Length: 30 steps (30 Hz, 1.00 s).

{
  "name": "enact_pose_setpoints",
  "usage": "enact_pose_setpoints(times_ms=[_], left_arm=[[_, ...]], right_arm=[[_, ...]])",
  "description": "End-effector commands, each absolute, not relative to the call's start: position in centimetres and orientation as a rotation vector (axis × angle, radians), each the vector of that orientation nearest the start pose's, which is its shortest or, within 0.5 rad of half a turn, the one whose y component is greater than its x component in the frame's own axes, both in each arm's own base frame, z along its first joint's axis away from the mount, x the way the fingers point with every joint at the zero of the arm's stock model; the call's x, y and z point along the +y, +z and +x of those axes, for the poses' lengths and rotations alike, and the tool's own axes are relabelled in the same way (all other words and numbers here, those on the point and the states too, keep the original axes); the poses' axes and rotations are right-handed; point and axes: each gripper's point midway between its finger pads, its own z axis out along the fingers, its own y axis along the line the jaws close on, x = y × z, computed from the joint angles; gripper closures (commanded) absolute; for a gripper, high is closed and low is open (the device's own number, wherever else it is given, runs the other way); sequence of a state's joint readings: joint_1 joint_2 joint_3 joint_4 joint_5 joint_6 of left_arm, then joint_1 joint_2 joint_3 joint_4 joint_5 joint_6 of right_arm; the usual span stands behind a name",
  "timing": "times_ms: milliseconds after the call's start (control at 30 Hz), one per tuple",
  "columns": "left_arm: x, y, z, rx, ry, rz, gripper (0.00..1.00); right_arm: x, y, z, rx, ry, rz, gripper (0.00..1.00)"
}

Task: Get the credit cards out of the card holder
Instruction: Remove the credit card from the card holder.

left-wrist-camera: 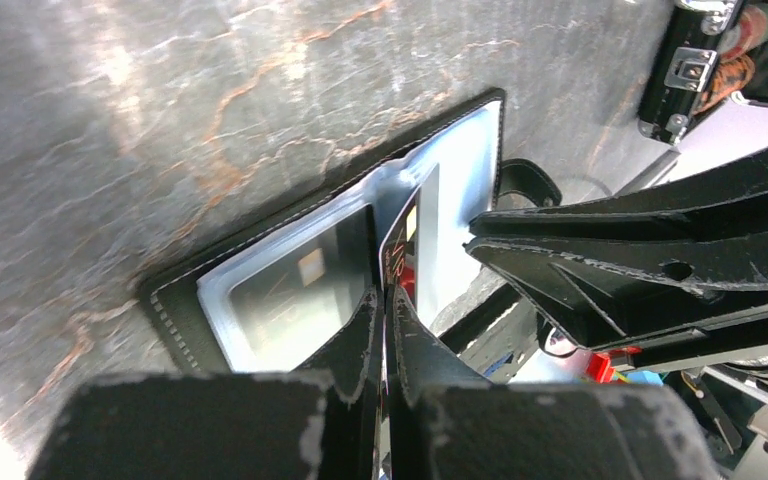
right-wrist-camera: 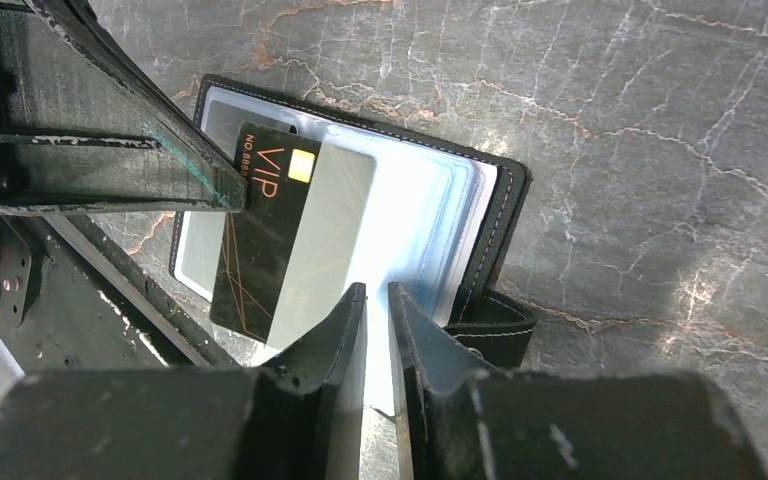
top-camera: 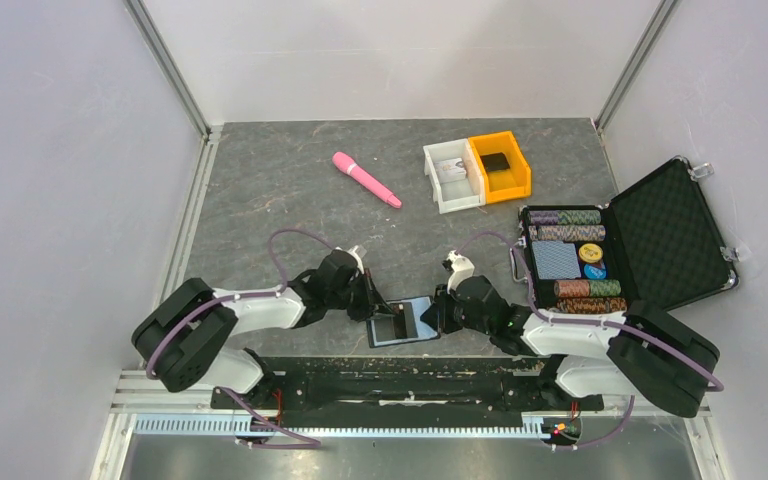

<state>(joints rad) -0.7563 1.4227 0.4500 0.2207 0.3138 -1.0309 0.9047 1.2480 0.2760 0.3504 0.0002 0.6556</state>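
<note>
From above, the card holder [top-camera: 415,322] is lying open on the grey table [top-camera: 280,200], close to its near edge. The left gripper [top-camera: 376,310] and right gripper [top-camera: 438,312] are meeting over it from either side, and an open briefcase [top-camera: 660,230] of chips is standing well apart at the right. In the left wrist view, the left gripper is clenching a black card [left-wrist-camera: 401,250], seen edge-on between its fingers [left-wrist-camera: 358,335], above the holder's bluish inner panels. In the right wrist view, the right gripper is over the card holder's clear inner leaves, its fingers [right-wrist-camera: 330,340] sitting almost together. The black card, marked VIP with a gold chip, is lying tilted across the holder's left panel, with its upper corner at the left gripper's tip. Whether the card is fully clear of its pocket I cannot tell.
</note>
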Motion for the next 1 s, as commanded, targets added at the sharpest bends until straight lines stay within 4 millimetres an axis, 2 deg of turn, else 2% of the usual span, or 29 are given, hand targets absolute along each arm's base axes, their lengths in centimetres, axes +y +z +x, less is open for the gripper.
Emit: enact_pose_setpoints(times_ms=[0,100,267,400,600,767,833,967], left_arm=[[-26.5,3.2,17.9,2.658,-1.01,-0.204,0.98],[-25.7,4.2,18.3,2.625,-0.99,-0.235,0.98],[-24.3,6.0,18.4,2.575,-0.948,-0.276,0.98],[-24.0,8.8,18.6,2.481,-0.99,-0.267,0.98],[-24.5,13.2,18.6,2.344,-1.127,-0.235,0.98],[-26.0,18.4,18.3,2.133,-1.375,-0.187,0.98],[-26.4,19.6,18.0,2.092,-1.434,-0.161,0.98],[-27.1,21.6,17.4,2.021,-1.529,-0.105,0.98]], right_arm=[[23.4,-0.3,16.0,2.405,0.732,-0.293,0.84],[23.6,0.2,16.1,2.392,0.751,-0.294,0.84],[24.7,2.5,16.5,2.324,0.818,-0.326,0.82],[25.6,5.5,16.5,2.233,0.914,-0.324,0.77],[27.1,12.0,16.7,2.009,1.089,-0.328,0.72],[28.0,16.6,16.4,1.858,1.291,-0.217,0.53],[28.3,18.3,16.0,1.784,1.391,-0.178,0.48],[28.2,19.4,15.8,1.734,1.449,-0.142,0.38]])
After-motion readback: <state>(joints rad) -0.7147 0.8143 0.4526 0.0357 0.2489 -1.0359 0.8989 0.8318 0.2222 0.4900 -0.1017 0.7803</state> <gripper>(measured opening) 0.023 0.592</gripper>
